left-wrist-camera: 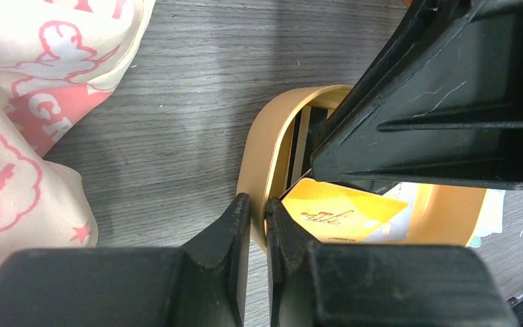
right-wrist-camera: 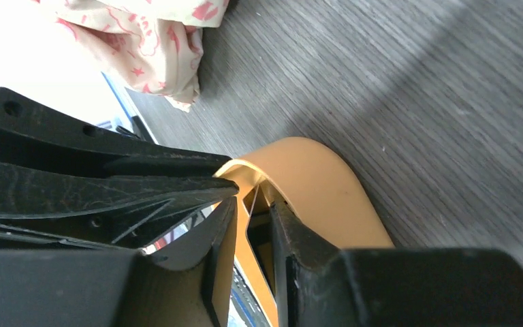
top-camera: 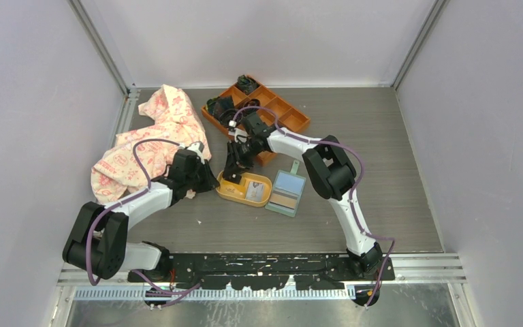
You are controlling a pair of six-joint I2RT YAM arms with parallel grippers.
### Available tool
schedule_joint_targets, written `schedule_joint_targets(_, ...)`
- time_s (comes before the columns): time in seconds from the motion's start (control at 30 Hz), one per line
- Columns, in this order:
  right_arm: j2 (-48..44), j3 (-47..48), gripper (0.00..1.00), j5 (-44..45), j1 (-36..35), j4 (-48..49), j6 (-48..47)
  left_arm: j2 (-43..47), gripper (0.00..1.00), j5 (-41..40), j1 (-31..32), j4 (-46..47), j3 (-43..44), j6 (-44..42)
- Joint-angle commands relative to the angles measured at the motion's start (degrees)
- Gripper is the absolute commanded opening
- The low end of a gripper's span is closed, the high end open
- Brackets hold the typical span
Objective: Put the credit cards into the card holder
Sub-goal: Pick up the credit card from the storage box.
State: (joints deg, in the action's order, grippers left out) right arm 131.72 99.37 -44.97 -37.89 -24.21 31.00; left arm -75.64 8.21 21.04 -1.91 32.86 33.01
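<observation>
Left claw point(left-wrist-camera: 257, 204) clenched on the left rim of the yellow oval dish point(left-wrist-camera: 255, 146). Right claw point(right-wrist-camera: 253, 208) reaches into the dish around a black card point(left-wrist-camera: 344, 211), grip unclear. The open card holder point(top-camera: 286, 193) lies just right of the dish.

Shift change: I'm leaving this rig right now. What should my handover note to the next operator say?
Left end effector: closed on the rim of the yellow dish, apparently steadying it.
Right end effector: fingers narrowly apart, dipped into the same end of the dish; a grip on a card cannot be confirmed.
Credit cards: in the dish, a yellow one on top.
Card holder: lying open beside the dish.
Done: no card appears inserted.
Left: lift each card out and slide it into the holder.
</observation>
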Motion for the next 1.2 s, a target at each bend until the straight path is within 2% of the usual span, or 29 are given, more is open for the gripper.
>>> schedule_joint_targets(0.0, -3.1, 1.6, 0.30, 4.7, 0.1, -4.2, -5.8, 1.3, 0.14, 1.8, 0.3, 2.4, 0.8, 0.5)
schedule_joint_targets(0.2, -4.8, 1.4, 0.13, 5.8, 0.8, -3.9, -7.7, 3.3, 0.18, 1.5, 0.3, 2.1, 1.1, 0.5)
schedule_joint_targets(0.6, -12.5, -0.6, 0.08, 4.6, 4.1, -1.3, -11.9, 14.1, 0.28, -0.4, 0.3, -2.4, -0.2, 1.0)
schedule_joint_targets(0.8, -16.3, -0.9, 0.07, 4.9, 6.1, -3.3, -15.0, 24.6, 0.47, 2.7, 0.3, 1.3, -5.3, 1.5)
schedule_joint_targets(0.9, -19.3, -2.8, 0.06, 0.4, 7.7, -2.3, -14.2, 31.1, 0.62, 5.3, 0.3, 10.2, -10.3, 3.9)
schedule_joint_targets(1.0, -23.5, -8.4, 0.03, -7.5, 9.1, 4.8, -10.9, 36.2, 0.74, 9.0, 0.3, 22.9, -17.5, 11.1)
schedule_joint_targets(1.1, -28.9, -15.5, 0.01, -12.1, 9.6, 13.2, -6.2, 37.1, 0.76, 12.8, 0.4, 37.9, -22.8, 18.2)
schedule_joint_targets(1.17, -32.5, -20.2, 0.01, -13.8, 10.0, 19.5, -2.2, 35.8, 0.76, 15.2, 0.5, 43.4, -24.0, 21.3)
